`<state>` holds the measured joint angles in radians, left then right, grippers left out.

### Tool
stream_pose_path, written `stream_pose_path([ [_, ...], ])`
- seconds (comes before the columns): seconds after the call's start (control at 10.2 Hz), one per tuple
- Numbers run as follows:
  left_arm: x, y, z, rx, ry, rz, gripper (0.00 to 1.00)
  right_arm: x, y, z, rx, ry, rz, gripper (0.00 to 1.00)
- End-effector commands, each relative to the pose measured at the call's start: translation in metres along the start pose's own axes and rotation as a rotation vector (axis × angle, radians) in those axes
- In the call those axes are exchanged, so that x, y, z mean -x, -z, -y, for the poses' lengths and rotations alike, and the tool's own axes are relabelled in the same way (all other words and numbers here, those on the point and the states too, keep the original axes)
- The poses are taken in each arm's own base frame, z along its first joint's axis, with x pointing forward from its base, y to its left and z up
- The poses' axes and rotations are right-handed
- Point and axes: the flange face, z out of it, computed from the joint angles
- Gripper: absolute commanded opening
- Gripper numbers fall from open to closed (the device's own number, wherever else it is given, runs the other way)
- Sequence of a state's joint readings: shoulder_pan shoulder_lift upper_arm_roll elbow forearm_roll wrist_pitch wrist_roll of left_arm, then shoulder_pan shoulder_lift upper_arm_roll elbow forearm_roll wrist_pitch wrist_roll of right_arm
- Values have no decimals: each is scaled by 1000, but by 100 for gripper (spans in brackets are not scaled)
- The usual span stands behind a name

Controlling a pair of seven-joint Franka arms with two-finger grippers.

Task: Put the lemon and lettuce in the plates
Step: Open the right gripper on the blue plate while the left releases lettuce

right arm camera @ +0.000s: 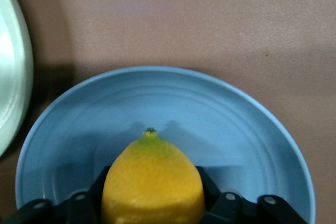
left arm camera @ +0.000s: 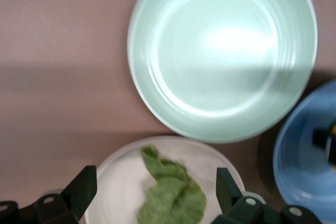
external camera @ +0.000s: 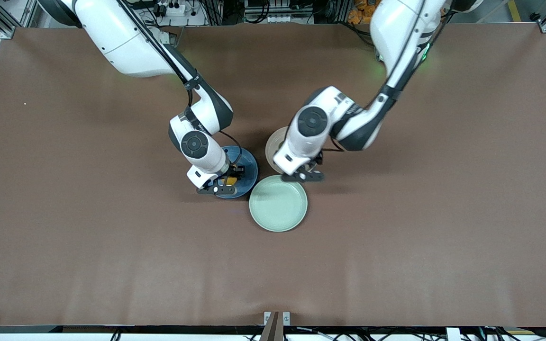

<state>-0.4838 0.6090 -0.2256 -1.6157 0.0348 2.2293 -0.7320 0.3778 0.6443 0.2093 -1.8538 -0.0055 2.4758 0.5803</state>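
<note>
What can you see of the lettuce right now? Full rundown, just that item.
The lettuce is a small, crumpled green leaf piece, wrinkly and soft-looking, with a narrow tail sticking out at one end. It lies loose in the pale plate, roughly at its middle, resting on the plate's floor. The left gripper is directly over it with its fingers spread wide to either side, apart from the leaf. Nothing else touches it. In the front view the arm hides it.
</note>
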Motion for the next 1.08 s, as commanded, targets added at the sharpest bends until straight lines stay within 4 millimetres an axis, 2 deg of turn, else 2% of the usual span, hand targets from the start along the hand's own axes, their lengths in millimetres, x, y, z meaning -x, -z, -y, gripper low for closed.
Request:
stream_pose_path([
  [0.0, -43, 31, 41, 16, 3, -47, 100, -3, -3, -3, 18, -13, -14, 100],
  [0.29, -79, 48, 93, 7, -33, -80, 100, -7, 3, -6, 14, -28, -11, 100],
  [0.49, -101, 67, 128, -130, -103, -188, 100, -11, 9, -9, 9, -48, -5, 100],
  [0.59, -113, 77, 154, -163, -92, -217, 100, -16, 16, -9, 8, -56, -7, 100],
  [0.69, -115, 88, 165, -159, -74, -227, 100, -23, 25, -7, 15, -68, 5, 100],
  [0.98, -100, 85, 174, -198, -32, -163, 100, -47, 67, -7, 14, -111, 65, 100],
])
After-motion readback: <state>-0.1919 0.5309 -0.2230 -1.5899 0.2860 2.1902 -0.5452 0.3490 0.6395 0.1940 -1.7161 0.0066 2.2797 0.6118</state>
